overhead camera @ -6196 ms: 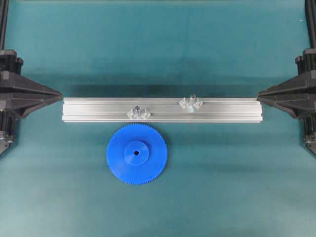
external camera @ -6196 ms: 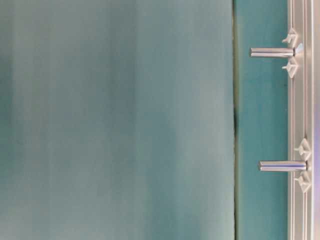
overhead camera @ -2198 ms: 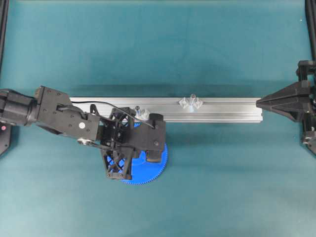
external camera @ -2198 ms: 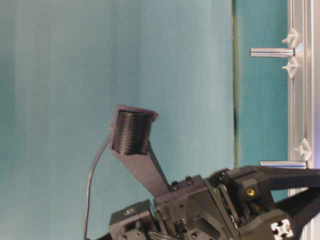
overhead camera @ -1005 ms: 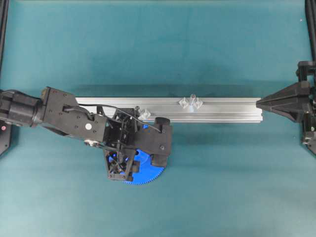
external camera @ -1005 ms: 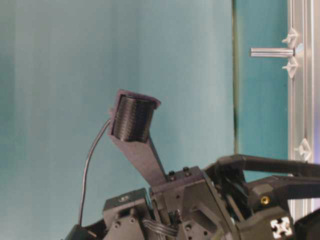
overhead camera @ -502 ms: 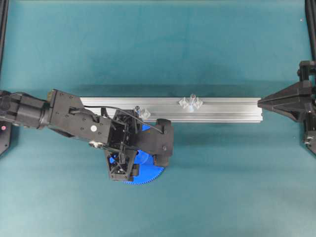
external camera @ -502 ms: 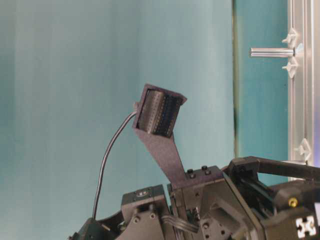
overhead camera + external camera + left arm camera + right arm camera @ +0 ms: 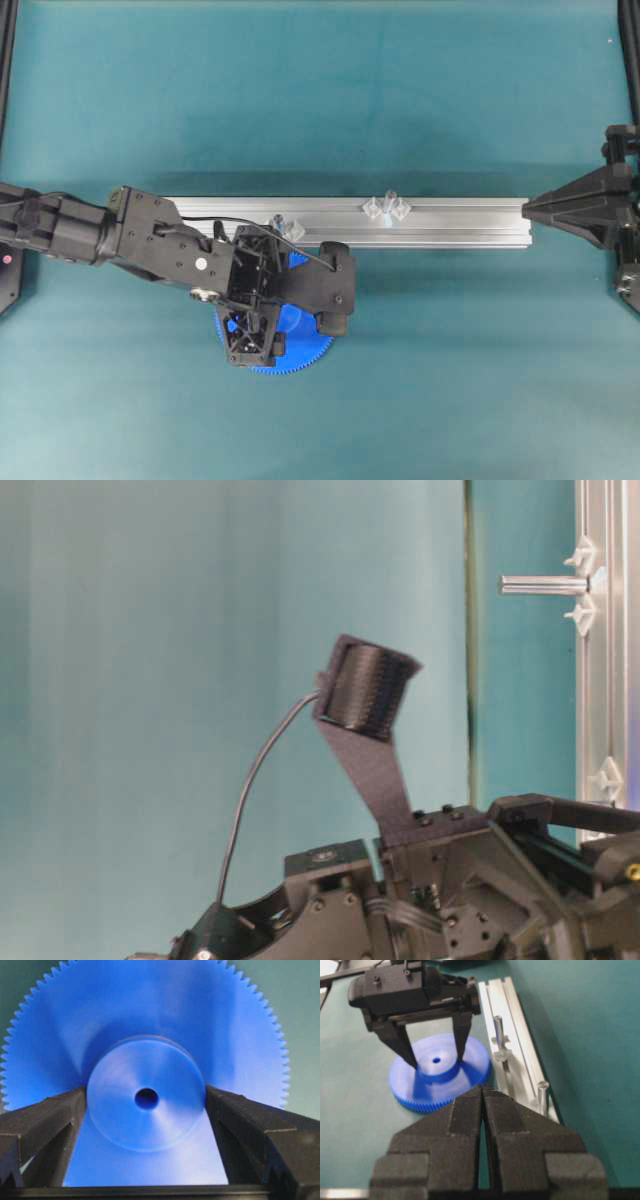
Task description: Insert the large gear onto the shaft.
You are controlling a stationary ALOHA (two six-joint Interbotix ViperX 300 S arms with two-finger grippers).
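The large gear (image 9: 305, 350), a flat bright-blue toothed disc, lies on the teal mat in front of the rail. My left gripper (image 9: 277, 312) hangs over it and stands open. In the left wrist view its fingers (image 9: 50, 1120) flank the raised hub (image 9: 146, 1125) on both sides; whether they touch it I cannot tell. Two upright pins stand on the rail: one shaft (image 9: 278, 220) just behind the gear, the other (image 9: 390, 200) further right. My right gripper (image 9: 527, 208) rests shut and holds nothing at the rail's right end.
The long aluminium rail (image 9: 450, 225) runs left to right across the mat behind the gear. Small clear diamond pieces (image 9: 400, 210) sit beside each pin. The left arm (image 9: 150, 245) reaches in from the left edge, over the rail's left end.
The left arm has reached a little further right and its wrist has come lower over the gear. The gear has not moved; the right arm has come lower and its gripper has closed.
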